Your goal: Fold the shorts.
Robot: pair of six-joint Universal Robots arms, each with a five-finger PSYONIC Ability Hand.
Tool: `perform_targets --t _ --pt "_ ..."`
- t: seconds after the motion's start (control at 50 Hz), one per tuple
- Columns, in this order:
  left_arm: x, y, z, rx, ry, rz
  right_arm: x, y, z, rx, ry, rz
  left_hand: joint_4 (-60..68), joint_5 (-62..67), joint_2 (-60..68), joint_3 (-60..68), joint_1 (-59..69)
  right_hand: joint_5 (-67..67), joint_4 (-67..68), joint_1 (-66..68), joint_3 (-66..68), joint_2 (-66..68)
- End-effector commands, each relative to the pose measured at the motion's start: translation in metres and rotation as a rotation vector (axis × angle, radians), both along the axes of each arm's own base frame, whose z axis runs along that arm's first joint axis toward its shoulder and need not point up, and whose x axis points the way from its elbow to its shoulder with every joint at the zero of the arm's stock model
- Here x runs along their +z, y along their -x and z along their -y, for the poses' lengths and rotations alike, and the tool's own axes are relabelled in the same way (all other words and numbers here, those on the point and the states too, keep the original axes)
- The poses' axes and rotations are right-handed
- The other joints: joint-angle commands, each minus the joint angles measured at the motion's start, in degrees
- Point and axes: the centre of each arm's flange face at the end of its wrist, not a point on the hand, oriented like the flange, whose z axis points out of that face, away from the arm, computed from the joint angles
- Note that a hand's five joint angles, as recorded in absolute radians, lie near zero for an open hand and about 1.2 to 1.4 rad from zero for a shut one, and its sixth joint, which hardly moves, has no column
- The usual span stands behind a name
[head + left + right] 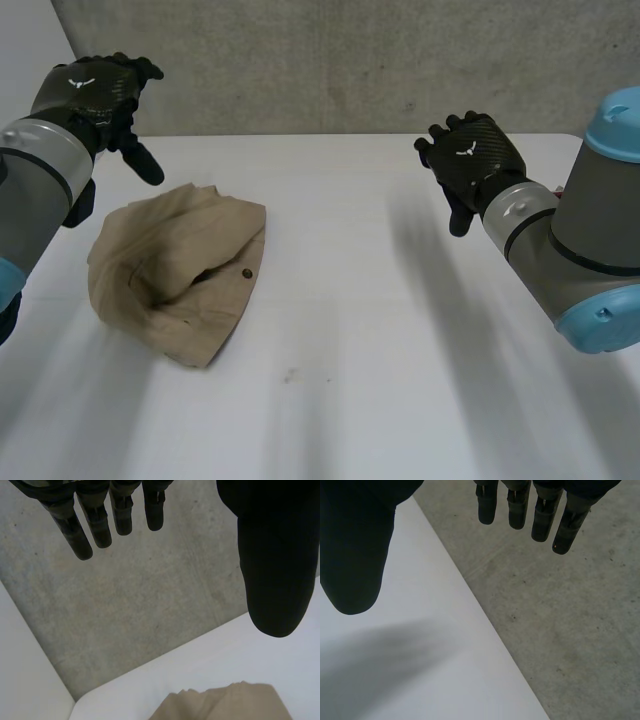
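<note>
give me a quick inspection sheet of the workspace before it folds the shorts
surface: white table, with a small dark speck near its middle
job's things: tan shorts, a rumpled heap on the robot's left side of the table, a dark button showing
clutter: nothing seen
robot hands: left robot hand open, raised near the table's far left, apart from the shorts; right robot hand open, raised at the far right, holding nothing
cables: nothing seen
surroundings: grey concrete beyond the table's far edge
</note>
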Motion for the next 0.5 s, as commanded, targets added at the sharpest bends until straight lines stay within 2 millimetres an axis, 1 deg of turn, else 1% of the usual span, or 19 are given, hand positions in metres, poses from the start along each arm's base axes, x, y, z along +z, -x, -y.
perform_targets --t 0.02,0.04,0.1,0.12,0.16,0.18,0.2,0.26,0.28,0.32,0.34,0.38,0.4,0.42,0.46,0.48,0.5 --pt "-0.019 -0.001 0.015 0.018 -0.053 0.032 0.009 0.003 0.006 -0.04 -0.011 0.123 -1.1 -1.3 -1.0 -2.1 -0.8 -3.8 -3.3 1.6 -0.5 -2.9" --pt "-0.027 -0.003 0.021 0.027 -0.074 0.047 0.011 0.004 0.007 -0.045 -0.01 0.15 -1.1 -1.3 -1.0 -2.1 -0.8 -3.8 -3.3 1.6 -0.5 -2.9" --pt "-0.038 -0.005 0.028 0.037 -0.1 0.071 0.02 0.007 0.01 -0.055 -0.007 0.238 -1.1 -1.3 -1.0 -2.1 -0.8 -3.8 -3.3 1.6 -0.5 -2.9" --pt "-0.047 -0.006 0.032 0.041 -0.12 0.087 0.022 0.009 0.011 -0.059 -0.008 0.259 -1.1 -1.3 -1.0 -2.1 -0.8 -3.8 -3.3 1.6 -0.5 -2.9" --pt "-0.058 -0.005 0.037 0.042 -0.145 0.104 0.025 0.012 0.014 -0.066 -0.017 0.312 -0.9 -1.1 -0.8 -2.0 -0.7 -3.8 -3.3 1.6 -0.5 -2.9" --pt "-0.064 -0.005 0.039 0.045 -0.156 0.11 0.025 0.013 0.015 -0.065 -0.022 0.325 -0.9 -1.1 -0.8 -1.9 -0.7 -3.8 -3.3 1.6 -0.5 -2.9" --pt "-0.076 -0.004 0.043 0.045 -0.184 0.124 0.026 0.014 0.016 -0.068 -0.026 0.339 -1.1 -1.3 -1.0 -2.1 -0.8 -3.8 -3.3 1.6 -0.5 -2.9" --pt "-0.093 -0.004 0.049 0.054 -0.22 0.139 0.026 0.015 0.017 -0.064 -0.034 0.368 -0.7 -0.9 -0.7 -1.8 -0.5 -3.8 -3.3 1.6 -0.5 -2.9" --pt "-0.104 -0.005 0.052 0.065 -0.243 0.148 0.026 0.014 0.017 -0.062 -0.037 0.37 0.4 0.2 0.5 -0.6 0.7 -3.8 -3.3 1.6 -0.5 -2.9" --pt "-0.114 -0.004 0.054 0.073 -0.263 0.158 0.026 0.015 0.018 -0.059 -0.039 0.374 1.9 1.8 2.0 0.9 2.2 -3.8 -3.3 1.6 -0.5 -2.9" --pt "-0.123 -0.004 0.055 0.079 -0.284 0.168 0.026 0.016 0.019 -0.06 -0.039 0.374 5.5 5.3 5.5 4.4 5.7 -3.8 -3.3 1.6 -0.5 -2.9" --pt "-0.131 -0.004 0.055 0.082 -0.301 0.173 0.026 0.017 0.019 -0.063 -0.039 0.374 14.2 14.0 14.3 13.1 14.4 -3.8 -3.3 1.6 -0.5 -2.9" --pt "-0.133 -0.003 0.055 0.079 -0.307 0.174 0.026 0.017 0.019 -0.062 -0.037 0.371 21.1 20.9 21.1 20.0 21.3 -3.8 -3.3 1.6 -0.5 -2.9" --pt "-0.137 0.0 0.054 0.071 -0.31 0.171 0.026 0.016 0.019 -0.06 -0.037 0.37 41.8 41.6 41.9 40.7 42.0 -3.8 -3.3 1.6 -0.5 -2.9" --pt "-0.137 0.004 0.053 0.061 -0.299 0.167 0.026 0.016 0.019 -0.056 -0.036 0.367 64.4 64.2 64.5 63.4 64.7 -3.8 -3.3 1.6 -0.5 -2.9" --pt "-0.137 0.005 0.053 0.058 -0.292 0.165 0.026 0.016 0.019 -0.055 -0.034 0.366 67.3 67.2 67.4 66.3 67.6 -3.8 -3.3 1.6 -0.5 -2.9" --pt "-0.137 0.011 0.05 0.04 -0.279 0.163 0.026 0.016 0.019 -0.054 -0.034 0.364 67.4 67.2 67.5 66.3 67.6 -3.8 -3.3 1.6 -0.5 -2.9"
